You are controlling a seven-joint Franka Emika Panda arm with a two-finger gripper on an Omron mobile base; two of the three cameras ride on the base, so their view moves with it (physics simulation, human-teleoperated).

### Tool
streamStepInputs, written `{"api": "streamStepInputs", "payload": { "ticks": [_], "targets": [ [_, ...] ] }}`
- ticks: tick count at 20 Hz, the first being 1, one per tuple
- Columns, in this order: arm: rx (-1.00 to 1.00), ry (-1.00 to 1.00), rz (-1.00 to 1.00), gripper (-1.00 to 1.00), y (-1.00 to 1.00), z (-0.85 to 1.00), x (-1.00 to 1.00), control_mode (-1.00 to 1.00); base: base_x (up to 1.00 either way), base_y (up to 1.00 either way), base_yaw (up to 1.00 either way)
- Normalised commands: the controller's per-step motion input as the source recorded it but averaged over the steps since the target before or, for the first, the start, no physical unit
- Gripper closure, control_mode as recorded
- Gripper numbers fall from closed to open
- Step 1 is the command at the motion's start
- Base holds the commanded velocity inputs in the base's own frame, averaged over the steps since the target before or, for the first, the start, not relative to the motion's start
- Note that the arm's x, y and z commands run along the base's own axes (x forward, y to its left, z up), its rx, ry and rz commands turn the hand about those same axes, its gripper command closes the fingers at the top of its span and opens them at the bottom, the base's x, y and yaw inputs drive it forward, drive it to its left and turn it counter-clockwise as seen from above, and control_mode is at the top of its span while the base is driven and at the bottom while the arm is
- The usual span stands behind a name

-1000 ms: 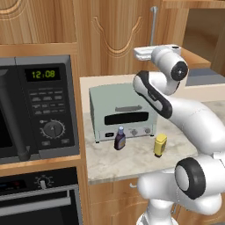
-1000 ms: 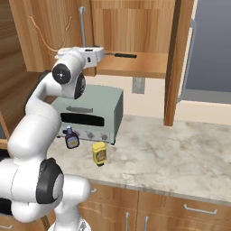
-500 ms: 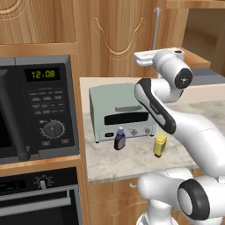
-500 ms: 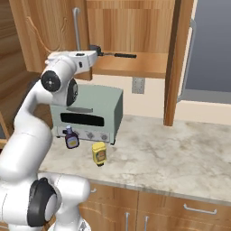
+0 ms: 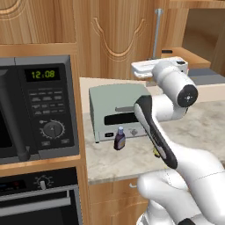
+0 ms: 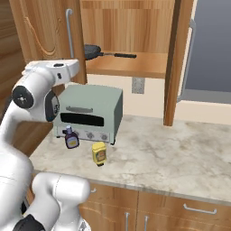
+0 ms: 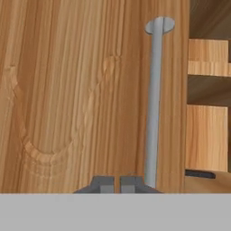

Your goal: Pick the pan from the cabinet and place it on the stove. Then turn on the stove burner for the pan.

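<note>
Swinging left off the shelf, the gripper (image 7: pixel 116 184) (jaws pinched shut, empty) faces the cabinet (image 7: pixel 76 90) door; the pan (image 6: pixel 92 51), rigid and heavy-ish, wants gripping by its handle

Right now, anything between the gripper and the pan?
Yes. The gripper, shut, faces the partly open left cabinet door beside its bar handle. The pan sits on the open shelf past that door's edge, so the door edge and handle lie between them. The right door is swung open.
</note>
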Motion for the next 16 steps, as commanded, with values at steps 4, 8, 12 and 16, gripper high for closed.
{"api": "streamStepInputs", "payload": {
  "ticks": [4, 8, 12, 16],
  "targets": [
    [0.0, 0.01, 0.0, 1.0, 0.5, 0.0, -0.95, -1.0, 0.0, 0.0, 0.0],
    [0.0, 0.0, 0.0, -1.0, 0.38, 0.04, -0.59, -1.0, 0.0, 0.0, 0.0],
    [0.06, 0.01, 0.0, -1.0, -0.07, 0.13, -0.21, -1.0, 0.0, 0.0, 0.0],
    [0.19, 0.13, 0.0, -1.0, -0.42, 0.37, -0.13, -1.0, 0.0, 0.0, 0.0]
  ]
}}
